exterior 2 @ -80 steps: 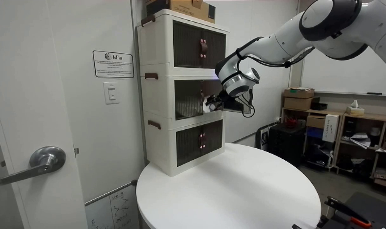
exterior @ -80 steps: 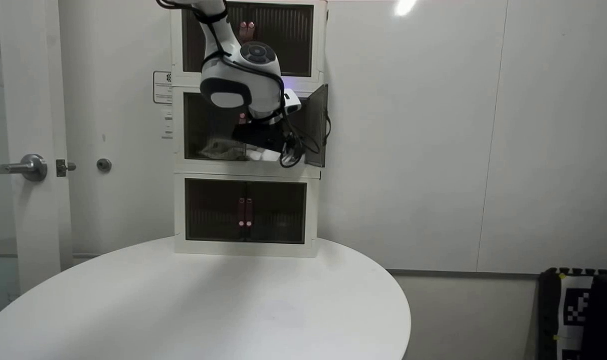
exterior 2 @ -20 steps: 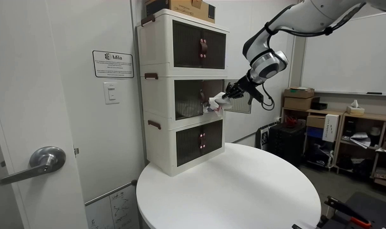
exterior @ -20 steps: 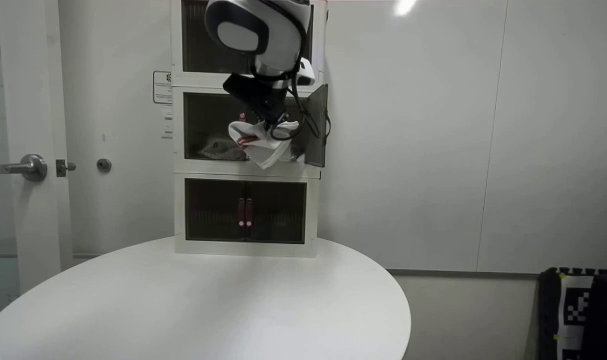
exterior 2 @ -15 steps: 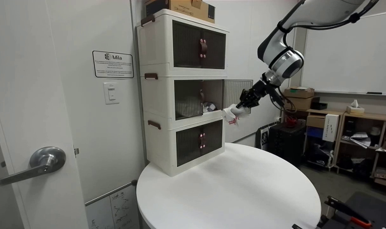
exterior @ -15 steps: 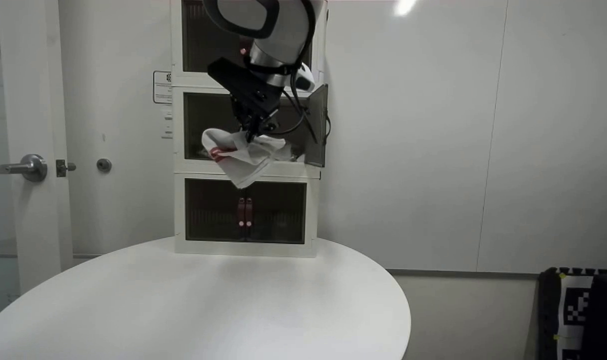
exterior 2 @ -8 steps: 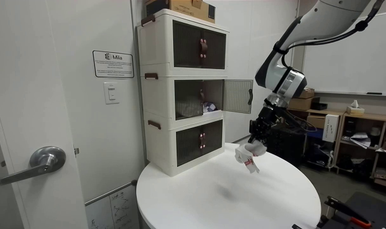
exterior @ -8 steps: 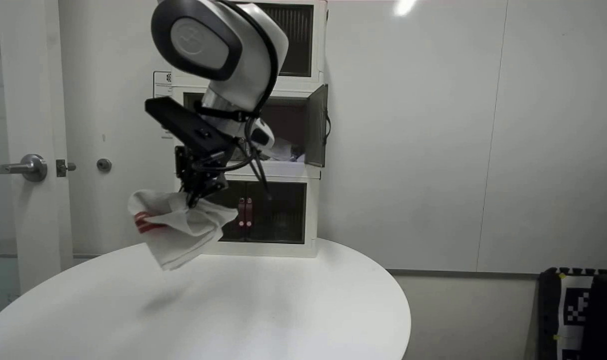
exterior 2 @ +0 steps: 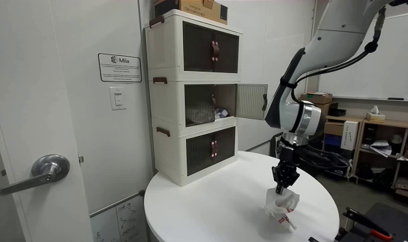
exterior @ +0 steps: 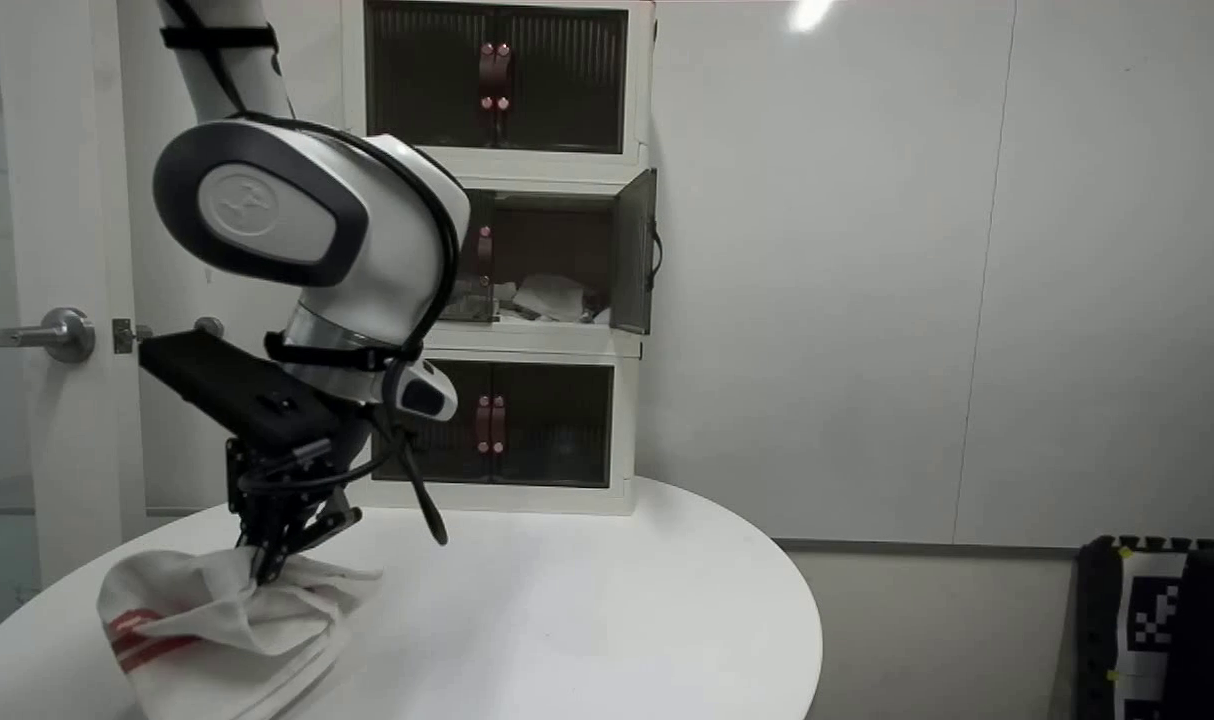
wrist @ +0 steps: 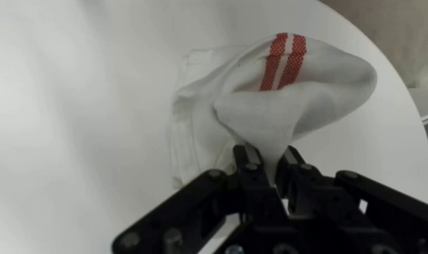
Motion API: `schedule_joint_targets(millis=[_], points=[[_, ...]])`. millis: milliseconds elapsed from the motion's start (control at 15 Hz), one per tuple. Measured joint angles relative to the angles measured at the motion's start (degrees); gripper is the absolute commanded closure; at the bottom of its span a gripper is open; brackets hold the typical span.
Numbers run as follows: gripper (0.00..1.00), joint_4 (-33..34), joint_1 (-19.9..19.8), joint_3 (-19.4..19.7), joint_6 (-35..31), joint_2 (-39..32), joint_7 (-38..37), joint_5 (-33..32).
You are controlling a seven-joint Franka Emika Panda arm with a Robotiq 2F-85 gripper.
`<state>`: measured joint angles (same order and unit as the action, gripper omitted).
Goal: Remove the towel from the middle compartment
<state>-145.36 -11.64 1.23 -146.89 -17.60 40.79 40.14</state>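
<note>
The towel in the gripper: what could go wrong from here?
The gripper pinches only a gathered part, so the towel might slip or land crumpled.
In the wrist view, it reaches toward the edge of the table; released there, it could overhang.
One door of the middle compartment stands open; the arm might bump it on rising.

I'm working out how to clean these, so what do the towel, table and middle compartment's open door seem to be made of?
Towel: matte woven cloth, probably cotton; it folds softly and its stripes show a weave.
Table: smooth, satin white, perhaps laminate; highlights look blurred.
Open door: smoky, ribbed, likely plastic, possibly glass; it looks partly see-through.
</note>
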Motion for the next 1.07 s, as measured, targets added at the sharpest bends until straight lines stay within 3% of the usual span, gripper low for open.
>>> schedule_joint_targets(millis=[133,333,400,467,733,933,1067], points=[[0.92,-0.59,-0.94,-0.99,-5.55,-2.19,3.94,1.97],[0.94,-0.16,-4.80,-3.93,-11.55,-4.99,15.04,11.22],[0.60,0.24,-6.43,-5.19,-12.43,-5.68,18.89,14.44],[0.60,0.71,-7.98,-6.21,-12.74,-6.30,22.23,17.13],[0.31,2.03,-11.47,-7.32,-12.74,-8.58,29.83,21.23],[0.09,2.55,-12.16,-7.12,-12.74,-9.78,30.98,21.05],[0.00,2.52,-11.89,-6.66,-12.74,-9.93,30.23,19.58]])
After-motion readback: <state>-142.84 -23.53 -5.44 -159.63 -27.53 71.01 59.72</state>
